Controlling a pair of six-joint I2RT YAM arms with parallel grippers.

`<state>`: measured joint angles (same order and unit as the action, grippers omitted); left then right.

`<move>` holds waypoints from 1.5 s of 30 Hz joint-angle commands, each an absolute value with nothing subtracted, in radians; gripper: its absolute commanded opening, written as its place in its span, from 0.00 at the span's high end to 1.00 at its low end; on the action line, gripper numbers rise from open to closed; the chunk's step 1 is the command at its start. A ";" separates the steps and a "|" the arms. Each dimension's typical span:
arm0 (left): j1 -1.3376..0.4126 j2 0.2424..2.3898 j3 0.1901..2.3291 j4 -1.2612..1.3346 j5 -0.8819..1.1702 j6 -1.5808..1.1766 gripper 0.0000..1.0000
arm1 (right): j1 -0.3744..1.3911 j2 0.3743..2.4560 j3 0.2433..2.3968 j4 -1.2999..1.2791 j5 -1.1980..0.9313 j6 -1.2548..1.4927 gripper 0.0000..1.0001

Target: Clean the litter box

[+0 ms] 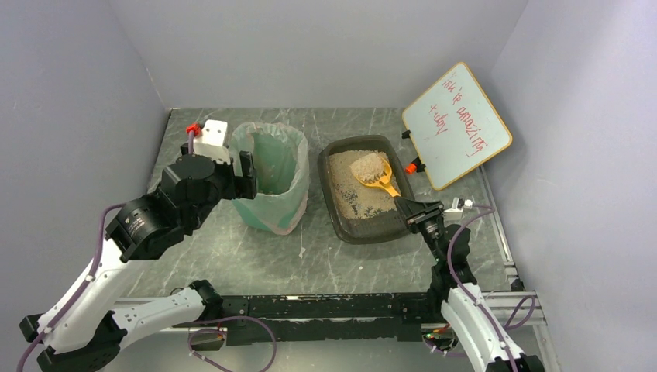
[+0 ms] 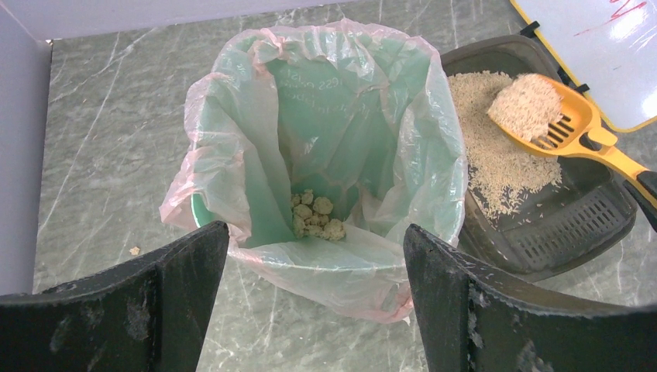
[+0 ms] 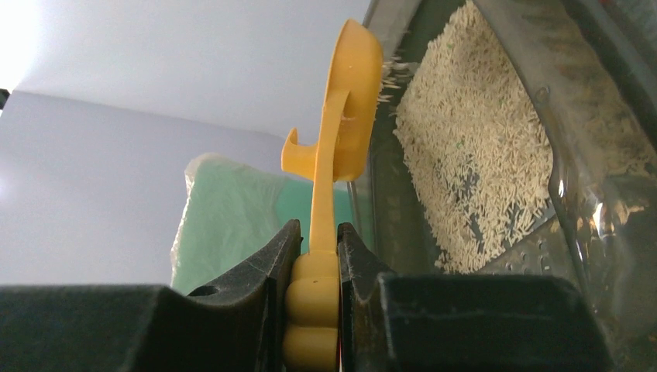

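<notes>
The dark grey litter box (image 1: 335, 203) with beige litter sits right of the green bin (image 1: 273, 180); it also shows in the left wrist view (image 2: 573, 232) and right wrist view (image 3: 589, 194). My right gripper (image 1: 412, 209) is shut on the handle of the orange scoop (image 1: 373, 174), which holds a heap of litter above the box (image 2: 542, 108); grains fall from it in the right wrist view (image 3: 341, 139). My left gripper (image 1: 236, 167) is open and empty, just left of the bin, its jaws wide apart (image 2: 314, 256). Several clumps (image 2: 316, 215) lie in the bin's bag.
A small whiteboard (image 1: 457, 124) with red writing leans at the back right, beside the box. Grey walls close in left, back and right. A few spilled grains (image 1: 302, 252) lie on the table in front of the bin.
</notes>
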<state>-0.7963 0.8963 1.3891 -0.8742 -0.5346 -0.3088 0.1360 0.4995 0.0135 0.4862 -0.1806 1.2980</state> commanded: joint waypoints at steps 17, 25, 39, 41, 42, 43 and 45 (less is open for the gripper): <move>-0.800 0.874 1.361 -0.799 -0.507 -0.280 0.11 | 0.028 0.356 -0.034 0.493 -0.335 1.450 1.00; -0.801 0.869 1.360 -0.800 -0.503 -0.268 0.11 | 0.012 0.448 -0.050 0.624 -0.438 1.489 1.00; -0.801 0.851 1.308 -0.779 -0.479 -0.263 0.11 | -0.009 0.371 0.006 0.366 -0.371 1.385 1.00; -0.800 0.847 1.296 -0.757 -0.467 -0.256 0.11 | -0.018 0.349 0.006 0.395 -0.365 1.404 1.00; -0.801 0.848 1.296 -0.751 -0.461 -0.257 0.11 | -0.013 0.376 -0.025 0.482 -0.409 1.458 1.00; -0.801 0.849 1.297 -0.755 -0.457 -0.260 0.11 | 0.007 0.406 -0.015 0.504 -0.437 1.449 1.00; -0.800 0.848 1.295 -0.759 -0.456 -0.260 0.11 | 0.024 0.362 0.053 0.335 -0.368 1.349 1.00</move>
<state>-0.7963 0.8589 1.2968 -0.8047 -0.4793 -0.2764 -0.0048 0.3878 0.0132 0.4042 -0.3981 1.4239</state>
